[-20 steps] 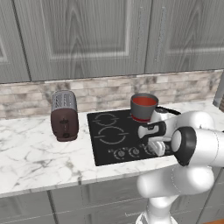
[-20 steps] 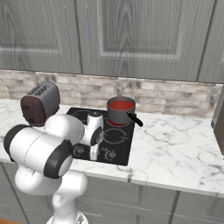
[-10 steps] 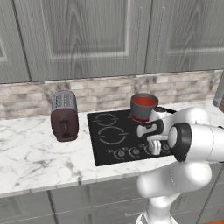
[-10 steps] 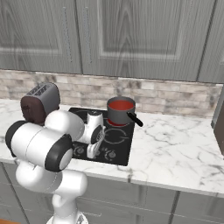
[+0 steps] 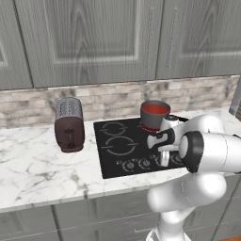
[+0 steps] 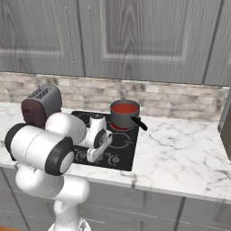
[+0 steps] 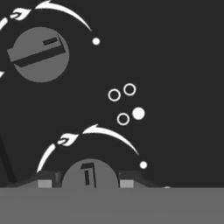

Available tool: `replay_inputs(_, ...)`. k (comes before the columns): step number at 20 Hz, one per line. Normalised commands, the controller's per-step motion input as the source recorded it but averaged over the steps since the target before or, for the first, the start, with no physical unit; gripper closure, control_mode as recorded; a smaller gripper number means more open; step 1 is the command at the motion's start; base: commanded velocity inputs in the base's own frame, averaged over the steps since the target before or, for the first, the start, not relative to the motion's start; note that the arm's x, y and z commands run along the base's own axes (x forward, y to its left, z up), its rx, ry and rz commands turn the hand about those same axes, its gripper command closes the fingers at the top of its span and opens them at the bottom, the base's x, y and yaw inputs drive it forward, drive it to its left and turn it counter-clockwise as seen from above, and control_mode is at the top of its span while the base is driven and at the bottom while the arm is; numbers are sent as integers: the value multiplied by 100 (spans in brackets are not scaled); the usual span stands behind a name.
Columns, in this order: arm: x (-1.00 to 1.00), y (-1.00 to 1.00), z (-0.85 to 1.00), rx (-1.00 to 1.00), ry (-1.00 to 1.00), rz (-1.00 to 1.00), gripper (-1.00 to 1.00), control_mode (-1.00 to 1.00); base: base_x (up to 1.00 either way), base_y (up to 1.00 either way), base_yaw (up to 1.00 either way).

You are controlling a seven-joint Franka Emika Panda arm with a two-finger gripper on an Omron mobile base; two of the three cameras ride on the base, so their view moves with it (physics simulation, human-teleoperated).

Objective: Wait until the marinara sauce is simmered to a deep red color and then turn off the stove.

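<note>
Sauce point(image 5: 155, 109) deep red in the pan point(image 5: 153, 117) at the back right of the stove point(image 5: 117, 143). Over the last second, wrist turned a little at the front knobs. Claw point(image 7: 89, 181) clamped, apparently, on a knob point(image 7: 89, 175); shut-off probably under way.

Saucepan point(image 5: 155, 114) on stove point(image 5: 117, 146), toaster point(image 5: 69, 124) left

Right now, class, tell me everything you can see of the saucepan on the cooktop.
The saucepan is small, round, and looks like grey metal. Its straight black handle points toward the bare marble counter. It stands upright on a back burner of the black stove, near the brick backsplash, and holds smooth red marinara sauce almost to the rim. Nothing else touches it.
</note>
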Motion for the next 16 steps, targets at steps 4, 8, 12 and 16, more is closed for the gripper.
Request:
replay_inputs(4, -19, 0, -32, 0, 0, -25, 100, -100, 0, 0, 0)
replay_inputs(8, -16, 0, -26, 0, 0, -25, 100, -100, 0, 0, 0)
replay_inputs(12, -16, 0, -22, 0, 0, -26, 100, -100, 0, 0, 0)
replay_inputs(16, -17, 0, -25, 0, 0, -26, 100, -100, 0, 0, 0)
